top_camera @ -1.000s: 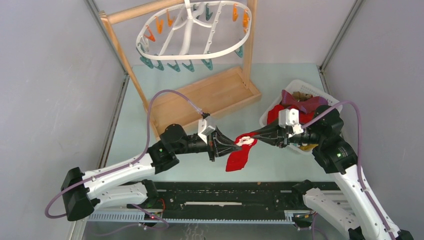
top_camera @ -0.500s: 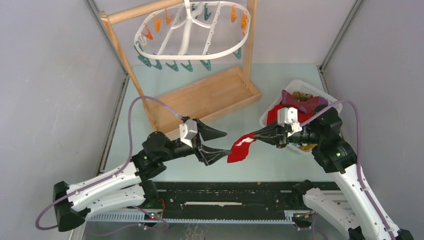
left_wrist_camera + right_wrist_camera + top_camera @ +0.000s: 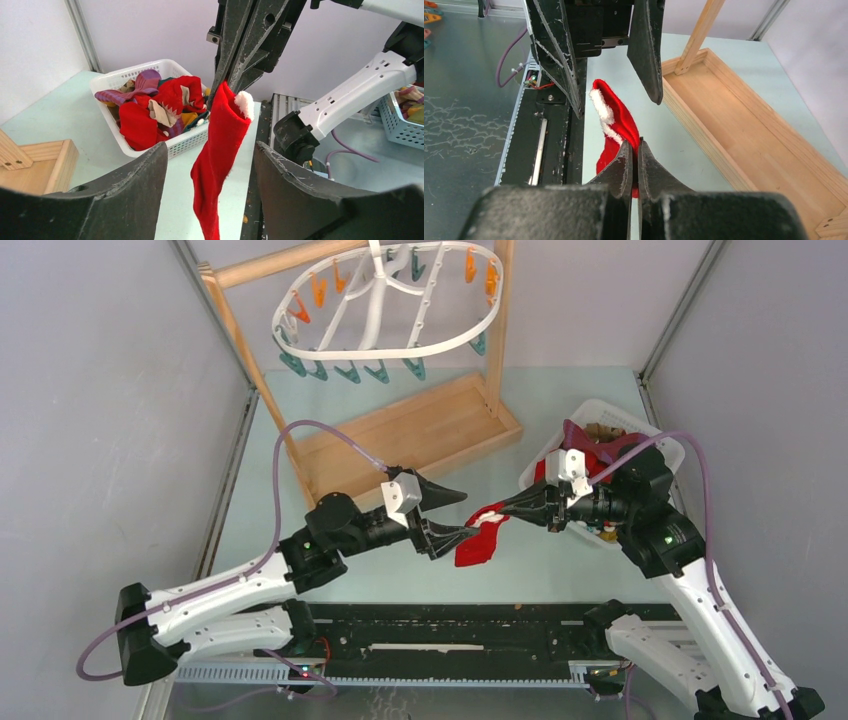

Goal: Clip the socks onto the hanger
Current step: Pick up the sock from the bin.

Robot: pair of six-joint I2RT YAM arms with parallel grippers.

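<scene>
A red sock [image 3: 478,544] with a white cuff hangs from my right gripper [image 3: 500,512], which is shut on its upper edge. In the right wrist view the pinched sock [image 3: 616,117] rises just past the shut gripper [image 3: 634,145]. My left gripper [image 3: 470,514] is open, and the sock [image 3: 220,145] dangles just ahead of its spread fingers without touching them. More socks [image 3: 165,97] fill the white basket [image 3: 612,406] at the right. The white oval hanger [image 3: 372,300], with orange and teal clothespins round its rim, hangs from the wooden stand at the back.
The stand's wooden tray base [image 3: 420,435] lies behind the left gripper, with its upright post [image 3: 497,330] at the right. The black rail [image 3: 450,635] runs along the near edge. Grey walls close in both sides.
My left gripper let go of the sock's cuff, opened wide, drew back left, then came forward again. The right gripper tightened on the sock and now holds it alone, shifted slightly left.
</scene>
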